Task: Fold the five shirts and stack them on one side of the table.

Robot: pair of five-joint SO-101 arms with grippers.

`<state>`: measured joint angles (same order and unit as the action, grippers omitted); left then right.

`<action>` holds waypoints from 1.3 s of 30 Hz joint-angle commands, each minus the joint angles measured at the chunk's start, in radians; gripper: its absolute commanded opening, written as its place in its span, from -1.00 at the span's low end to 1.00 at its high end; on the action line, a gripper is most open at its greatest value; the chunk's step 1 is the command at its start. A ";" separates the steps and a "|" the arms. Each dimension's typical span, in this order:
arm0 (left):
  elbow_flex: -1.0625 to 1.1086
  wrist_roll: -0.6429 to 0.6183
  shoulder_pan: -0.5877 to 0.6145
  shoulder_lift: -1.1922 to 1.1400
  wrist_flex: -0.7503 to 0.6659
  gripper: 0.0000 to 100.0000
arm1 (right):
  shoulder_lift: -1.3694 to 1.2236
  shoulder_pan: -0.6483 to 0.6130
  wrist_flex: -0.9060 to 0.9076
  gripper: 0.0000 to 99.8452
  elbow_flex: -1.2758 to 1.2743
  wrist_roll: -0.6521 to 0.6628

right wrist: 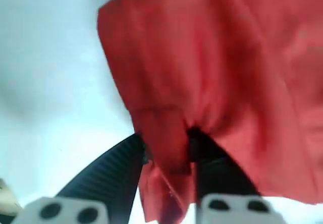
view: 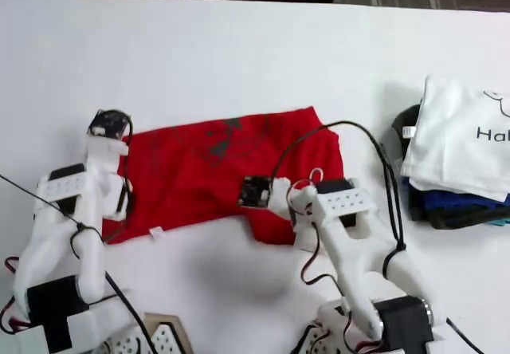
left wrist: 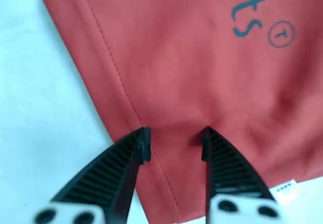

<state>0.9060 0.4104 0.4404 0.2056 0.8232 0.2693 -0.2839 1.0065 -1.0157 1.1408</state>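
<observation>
Left gripper (left wrist: 174, 144) part open, tips pressed onto the red shirt (left wrist: 192, 67) near its hem; right gripper (right wrist: 168, 146) clamped on a bunched fold above the worktop (right wrist: 45, 57)

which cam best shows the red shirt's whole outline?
High view: the red shirt lies in a long folded strip on the table, its ends partly hidden by the arms. Left wrist view gives one hemmed edge at the left gripper; right wrist view, bunched cloth in the right gripper.
</observation>
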 commanded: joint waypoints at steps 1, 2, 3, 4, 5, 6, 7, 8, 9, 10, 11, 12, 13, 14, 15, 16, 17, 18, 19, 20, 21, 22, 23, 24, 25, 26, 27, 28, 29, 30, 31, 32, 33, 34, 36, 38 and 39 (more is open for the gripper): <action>-0.016 -0.005 0.005 -0.005 -0.008 -0.62 | -0.035 0.005 0.005 -0.86 0.000 -0.009; -0.016 -0.005 0.005 -0.005 -0.008 -0.62 | -0.035 0.005 0.005 -0.86 0.000 -0.009; -0.016 -0.005 0.005 -0.005 -0.009 -0.62 | -0.035 0.005 0.005 -0.86 0.000 -0.009; -0.016 -0.005 0.005 -0.005 -0.009 -0.62 | -0.035 0.005 0.005 -0.86 0.000 -0.009; -0.016 -0.005 0.005 -0.005 -0.009 -0.62 | -0.035 0.005 0.005 -0.86 0.000 -0.009; -0.016 -0.005 0.005 -0.005 -0.009 -0.62 | -0.035 0.005 0.005 -0.87 0.000 -0.009; -0.016 -0.005 0.005 -0.005 -0.009 -0.62 | -0.035 0.005 0.005 -0.90 0.000 -0.009; -0.016 -0.005 0.005 -0.005 -0.009 -0.62 | -0.035 0.005 0.005 -0.95 0.000 -0.009; -0.016 -0.005 0.005 -0.005 -0.009 -0.62 | -0.035 0.005 0.005 -0.97 0.000 -0.009; -0.016 -0.005 0.005 -0.005 -0.009 -0.62 | -0.035 0.005 0.005 -0.95 0.000 -0.009; -0.016 -0.005 0.005 -0.005 -0.009 -0.62 | -0.035 0.005 0.005 -0.96 0.000 -0.009; -0.016 -0.005 0.005 -0.005 -0.009 -0.62 | -0.035 0.005 0.005 -0.96 0.000 -0.009; -0.016 -0.005 0.005 -0.005 -0.009 -0.62 | -0.035 0.005 0.005 -0.96 0.000 -0.009; -0.016 -0.005 0.005 -0.005 -0.009 -0.62 | -0.035 0.005 0.005 -0.96 0.002 -0.009; -0.016 -0.006 0.005 -0.005 -0.009 -0.62 | -0.035 0.005 0.005 -0.96 0.002 -0.009; -0.016 -0.006 0.005 -0.005 -0.009 -0.62 | -0.035 0.005 0.005 -0.96 0.002 -0.009; -0.016 -0.006 0.005 -0.005 -0.009 -0.62 | -0.035 0.005 0.005 -0.96 0.002 -0.009; -0.016 -0.006 0.005 -0.005 -0.009 -0.62 | -0.035 0.005 0.007 -0.96 0.002 -0.009; -0.016 -0.006 0.005 -0.005 -0.009 -0.62 | -0.035 0.005 0.007 -0.96 0.003 -0.009; -0.016 -0.006 0.005 -0.005 -0.009 -0.62 | -0.035 0.005 0.010 -0.96 0.011 -0.009; -0.016 -0.006 0.005 -0.005 -0.011 -0.62 | -0.035 0.005 0.022 -0.96 0.023 -0.009; -0.016 -0.006 0.005 -0.005 -0.011 -0.62 | -0.035 0.007 0.042 -0.96 0.041 -0.009; -0.016 -0.006 0.005 -0.005 -0.011 -0.62 | -0.035 0.007 0.070 -0.96 0.068 -0.009; -0.016 -0.006 0.005 -0.005 -0.011 -0.62 | -0.035 0.007 0.102 -0.96 0.100 -0.009; -0.016 -0.006 0.005 -0.005 -0.011 -0.62 | -0.035 0.007 0.131 -0.96 0.137 -0.009; -0.016 -0.006 0.005 -0.005 -0.012 -0.62 | -0.035 0.007 0.162 -0.96 0.178 -0.006; -0.016 -0.006 0.005 -0.005 -0.012 -0.62 | -0.035 0.007 0.185 -0.96 0.218 -0.006; -0.016 -0.006 0.005 -0.005 -0.012 -0.62 | -0.035 0.007 0.205 -0.96 0.259 -0.005; -0.016 -0.006 0.005 -0.005 -0.012 -0.62 | -0.035 0.007 0.223 -0.96 0.304 -0.005; -0.016 -0.006 0.005 -0.005 -0.012 -0.62 | -0.036 0.007 0.242 -0.96 0.348 -0.005; -0.016 -0.006 0.005 -0.005 -0.012 -0.62 | -0.042 0.007 0.259 -0.96 0.396 -0.005; -0.016 -0.006 0.005 -0.005 -0.012 -0.62 | -0.044 0.007 0.274 -0.96 0.442 -0.005; -0.016 -0.006 0.005 -0.005 -0.012 -0.62 | -0.045 0.007 0.282 -0.96 0.482 -0.005; -0.015 -0.006 0.005 -0.005 -0.012 -0.62 | -0.045 0.005 0.286 -0.96 0.517 -0.005; -0.015 -0.006 0.005 -0.005 -0.012 -0.62 | -0.047 0.002 0.285 -0.96 0.580 -0.005; -0.015 -0.006 0.005 -0.005 -0.012 -0.62 | -0.064 -0.001 0.283 -0.96 0.629 -0.005; -0.015 -0.006 0.005 -0.005 -0.012 -0.62 | -0.082 -0.001 0.283 -0.96 0.657 -0.005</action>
<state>0.9060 0.4104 0.4404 0.2056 0.8232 0.2110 -0.2854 1.2827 -0.4588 1.1377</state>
